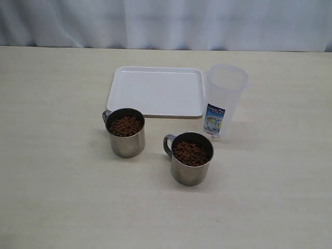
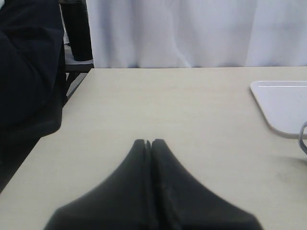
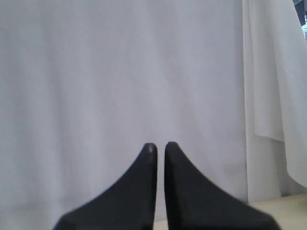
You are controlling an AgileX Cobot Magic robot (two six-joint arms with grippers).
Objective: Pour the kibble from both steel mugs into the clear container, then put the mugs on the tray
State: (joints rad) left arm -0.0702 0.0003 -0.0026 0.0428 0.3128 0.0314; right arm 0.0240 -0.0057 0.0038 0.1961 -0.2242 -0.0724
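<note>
Two steel mugs stand upright on the table in the exterior view, the left mug (image 1: 126, 142) and the right mug (image 1: 191, 174), each filled with brown kibble (image 1: 125, 126). The white tray (image 1: 155, 91) lies bare behind them. Beside the tray's right edge stands the clear container (image 1: 224, 96), with nothing visible inside it. Neither gripper shows in the exterior view. My left gripper (image 2: 149, 142) is shut over bare table, with a tray corner (image 2: 283, 105) off to one side. My right gripper (image 3: 160, 146) faces the white curtain, its fingers nearly touching and holding nothing.
A white curtain (image 1: 166, 23) hangs along the table's far edge. In the left wrist view a dark cloth and chair (image 2: 29, 72) sit beyond the table's side edge. Bare tabletop (image 1: 62, 197) surrounds the mugs.
</note>
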